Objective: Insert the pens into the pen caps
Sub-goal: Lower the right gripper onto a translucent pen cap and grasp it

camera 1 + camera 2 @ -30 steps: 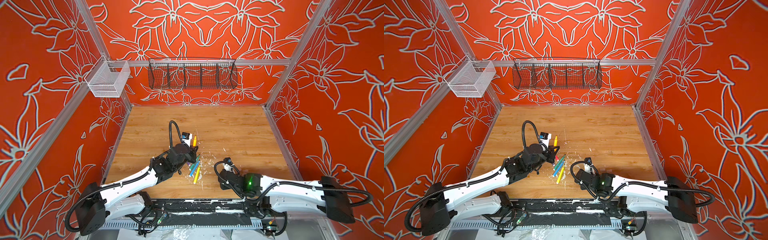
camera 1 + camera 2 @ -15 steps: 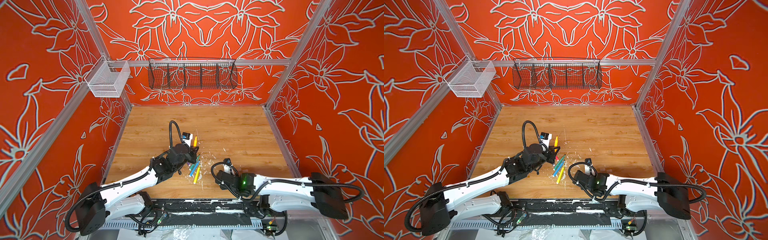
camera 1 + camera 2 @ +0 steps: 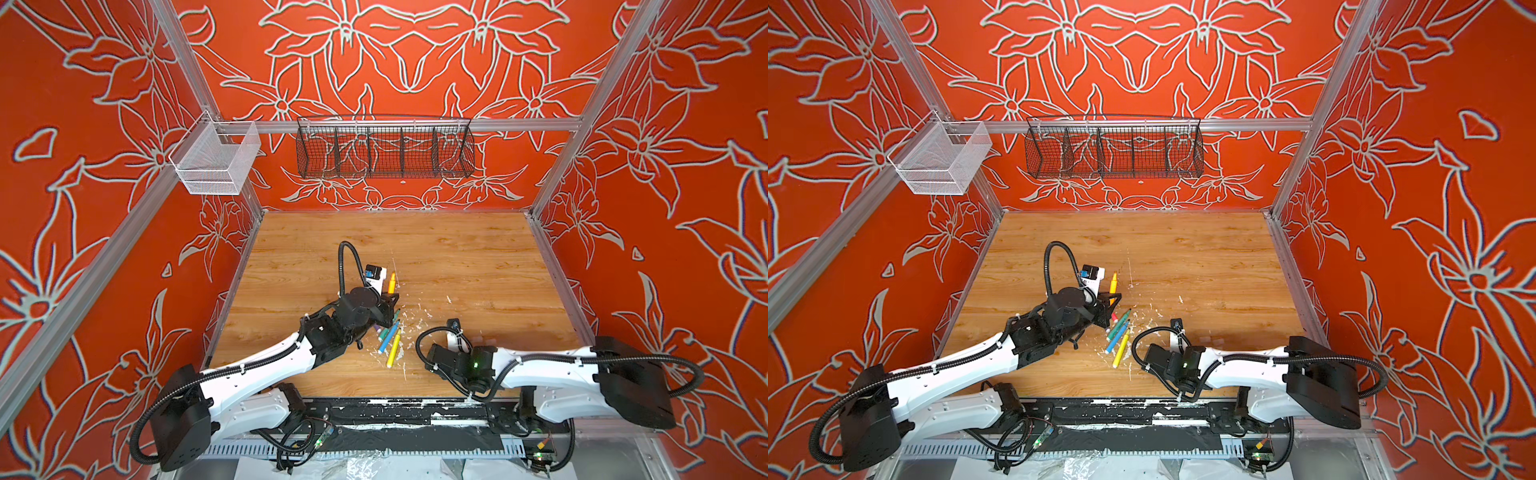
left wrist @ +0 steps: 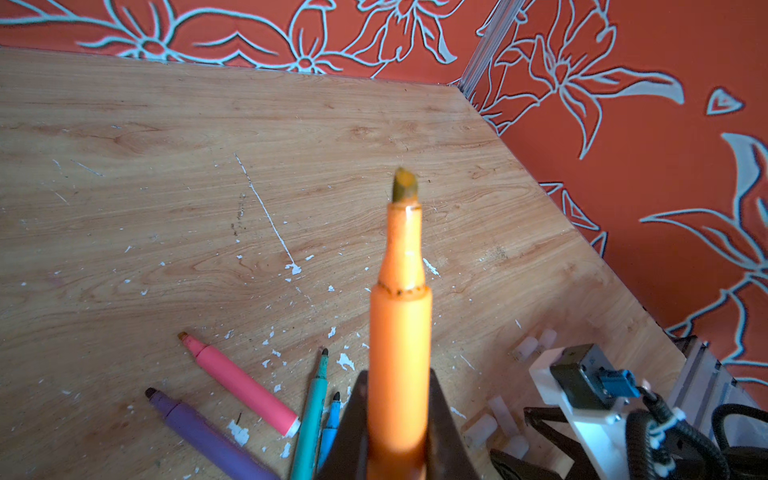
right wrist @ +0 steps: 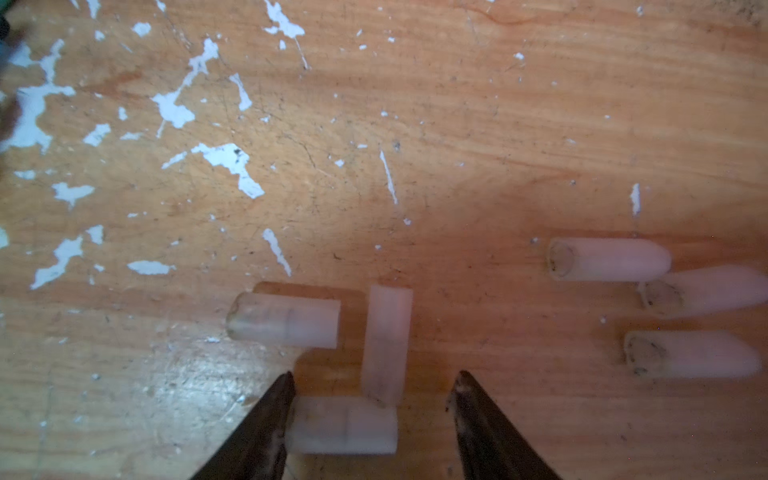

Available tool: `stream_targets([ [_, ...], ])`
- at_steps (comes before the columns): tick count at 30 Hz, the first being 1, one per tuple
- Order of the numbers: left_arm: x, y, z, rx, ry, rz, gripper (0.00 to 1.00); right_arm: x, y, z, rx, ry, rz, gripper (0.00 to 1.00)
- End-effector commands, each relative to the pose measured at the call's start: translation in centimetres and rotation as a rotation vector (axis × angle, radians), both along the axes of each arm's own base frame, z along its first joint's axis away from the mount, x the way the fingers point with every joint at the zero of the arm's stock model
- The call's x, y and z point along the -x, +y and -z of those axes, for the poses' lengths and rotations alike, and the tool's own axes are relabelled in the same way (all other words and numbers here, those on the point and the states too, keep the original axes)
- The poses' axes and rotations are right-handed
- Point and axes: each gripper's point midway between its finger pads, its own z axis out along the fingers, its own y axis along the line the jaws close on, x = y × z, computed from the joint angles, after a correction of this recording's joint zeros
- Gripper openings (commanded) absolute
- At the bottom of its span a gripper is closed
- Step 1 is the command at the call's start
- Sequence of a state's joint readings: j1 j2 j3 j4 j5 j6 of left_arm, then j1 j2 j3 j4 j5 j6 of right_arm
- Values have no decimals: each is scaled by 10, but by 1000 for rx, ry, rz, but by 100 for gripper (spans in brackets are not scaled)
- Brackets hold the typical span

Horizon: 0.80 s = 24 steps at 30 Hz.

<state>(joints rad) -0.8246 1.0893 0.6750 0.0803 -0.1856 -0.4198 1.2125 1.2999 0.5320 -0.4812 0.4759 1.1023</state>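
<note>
One cap (image 5: 341,424) between wider-parted right jaws.

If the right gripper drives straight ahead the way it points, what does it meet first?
Most likely the clear cap lying crosswise between the open jaws of the right gripper, close to one finger. A second cap lies just beyond it. Depth is hard to judge here.

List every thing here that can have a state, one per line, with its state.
orange marker, uncapped, held
left end effector, shut on orange marker
right end effector, open over clear caps
pink marker, uncapped, lying
purple marker, uncapped, lying
green marker, uncapped, lying
blue marker, uncapped, lying
yellow marker, uncapped, lying
clear caps, six, empty, lying
</note>
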Motion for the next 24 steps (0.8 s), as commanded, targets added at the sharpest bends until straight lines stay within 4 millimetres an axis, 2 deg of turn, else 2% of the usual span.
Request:
stream_targets([
  [1, -4, -4, -15, 29, -33, 7, 0, -1, -6, -3, -5, -26, 34, 63],
  [12, -4, -7, -14, 30, -29, 16, 0, 25, -26, 17, 6, 92, 38, 56],
  [24, -3, -8, -15, 33, -28, 26, 0, 41, -51, 9, 3, 121, 61, 49],
])
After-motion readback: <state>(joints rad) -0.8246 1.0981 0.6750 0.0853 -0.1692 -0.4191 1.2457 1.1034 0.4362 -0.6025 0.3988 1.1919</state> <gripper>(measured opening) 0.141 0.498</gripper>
